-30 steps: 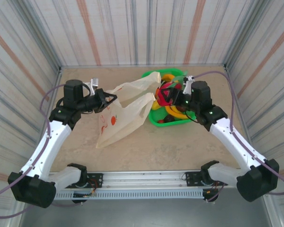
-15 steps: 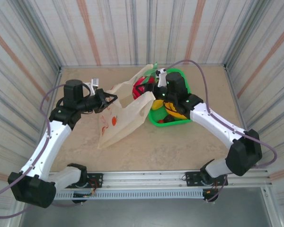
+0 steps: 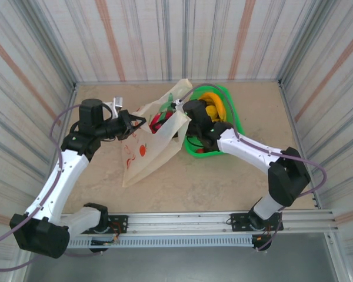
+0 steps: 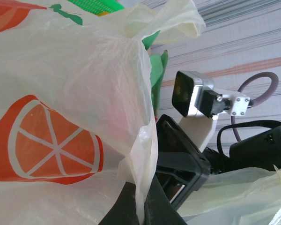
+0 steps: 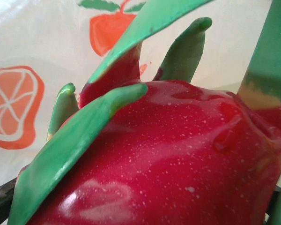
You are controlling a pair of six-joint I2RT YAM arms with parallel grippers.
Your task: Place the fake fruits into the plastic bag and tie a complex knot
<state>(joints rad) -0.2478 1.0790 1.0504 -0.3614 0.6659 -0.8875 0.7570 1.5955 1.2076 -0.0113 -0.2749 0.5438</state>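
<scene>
Cream plastic bag [image 3: 157, 154] with orange fruit prints, magenta green-scaled dragon fruit [image 5: 168, 154], green basket [image 3: 233, 119].

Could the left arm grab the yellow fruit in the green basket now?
Probably not: the left tool is shut on the plastic bag, and the right arm lies between it and the basket.

The beige table [image 3: 223, 182] carries the plastic bag [image 3: 142, 161] beside the green basket [image 3: 234, 114].

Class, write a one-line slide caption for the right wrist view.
Close-up of a glossy magenta dragon fruit with green scales, poised before the cream plastic bag printed with orange fruit.
</scene>
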